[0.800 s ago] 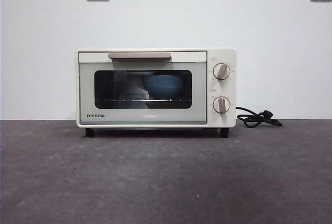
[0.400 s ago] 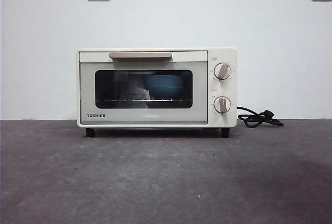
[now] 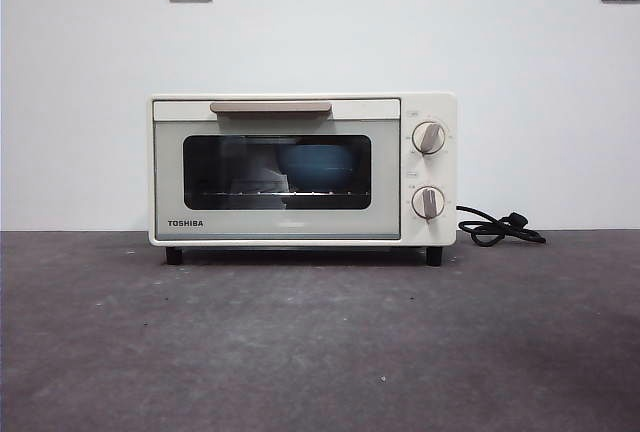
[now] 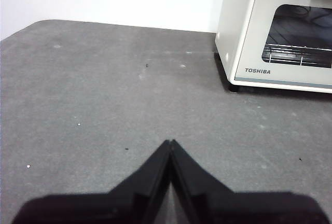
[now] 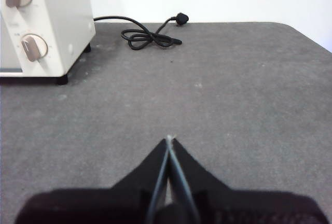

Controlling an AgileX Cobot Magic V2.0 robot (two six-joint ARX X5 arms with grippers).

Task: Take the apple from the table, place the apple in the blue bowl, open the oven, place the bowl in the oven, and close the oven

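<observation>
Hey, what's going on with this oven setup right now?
Nothing is being handled at the moment. The oven sits on the table with its door closed, and the blue bowl shows inside through the glass. The left claw and the right claw are both shut and empty, low over the table in front of the oven.

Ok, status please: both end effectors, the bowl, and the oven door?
Left end effector shut, empty, over table. Right end effector same. Bowl inside oven, door closed. Nothing in the way.
</observation>
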